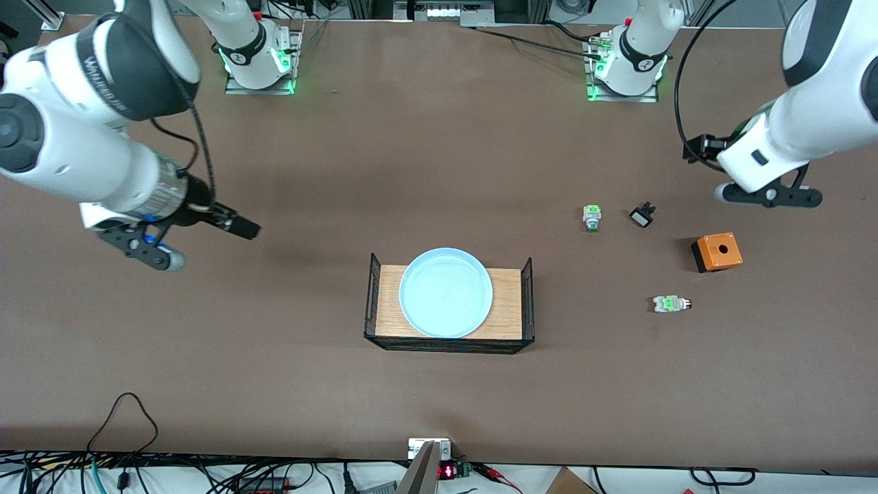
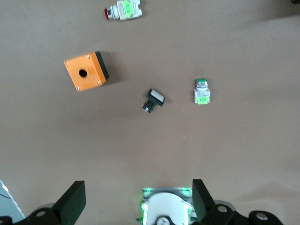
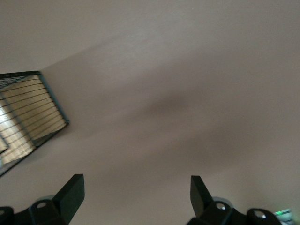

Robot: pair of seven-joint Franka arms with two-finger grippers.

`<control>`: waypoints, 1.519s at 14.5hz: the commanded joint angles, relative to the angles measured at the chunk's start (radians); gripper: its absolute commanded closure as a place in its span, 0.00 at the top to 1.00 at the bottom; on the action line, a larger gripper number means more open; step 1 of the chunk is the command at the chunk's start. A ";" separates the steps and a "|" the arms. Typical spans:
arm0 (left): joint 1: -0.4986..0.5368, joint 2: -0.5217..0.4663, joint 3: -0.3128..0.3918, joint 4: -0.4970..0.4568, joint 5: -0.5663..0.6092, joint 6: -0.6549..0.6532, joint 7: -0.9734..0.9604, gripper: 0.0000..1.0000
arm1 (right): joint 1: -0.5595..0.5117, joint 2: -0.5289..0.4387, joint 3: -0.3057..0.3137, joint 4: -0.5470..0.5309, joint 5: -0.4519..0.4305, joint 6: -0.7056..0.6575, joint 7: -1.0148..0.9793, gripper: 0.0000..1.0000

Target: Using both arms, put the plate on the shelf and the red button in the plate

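Note:
The pale blue plate (image 1: 446, 293) lies flat on a wooden tray (image 1: 506, 302) with black wire ends, at mid-table. The red button (image 1: 672, 303) (image 2: 123, 9) lies on its side toward the left arm's end, its dark red tip pointing away from the plate. My left gripper (image 1: 768, 195) (image 2: 138, 192) hangs open and empty over bare table toward the left arm's end, apart from the small parts. Over bare table at the right arm's end, my right gripper (image 1: 140, 247) (image 3: 136, 185) is open and empty too.
An orange box (image 1: 717, 252) (image 2: 85, 71) with a round hole stands farther from the front camera than the red button. A green-capped part (image 1: 592, 218) (image 2: 202, 91) and a small black-and-white part (image 1: 642, 215) (image 2: 153, 100) lie farther still. The tray's wire end (image 3: 28, 112) shows in the right wrist view.

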 commanded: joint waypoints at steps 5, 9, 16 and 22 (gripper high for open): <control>0.022 0.140 0.001 0.033 0.037 0.141 0.349 1.00 | -0.006 -0.020 -0.086 0.045 -0.081 -0.016 -0.258 1.00; 0.050 0.201 0.006 0.025 0.037 0.243 0.583 1.00 | -0.084 -0.030 -0.084 0.043 -0.167 -0.010 -0.468 1.00; 0.119 0.315 0.006 -0.039 0.037 0.450 0.983 1.00 | -0.148 -0.175 -0.086 -0.154 -0.172 0.053 -0.602 1.00; 0.128 0.296 0.005 -0.251 0.083 0.879 1.408 1.00 | -0.162 -0.304 -0.092 -0.353 -0.153 0.188 -0.605 1.00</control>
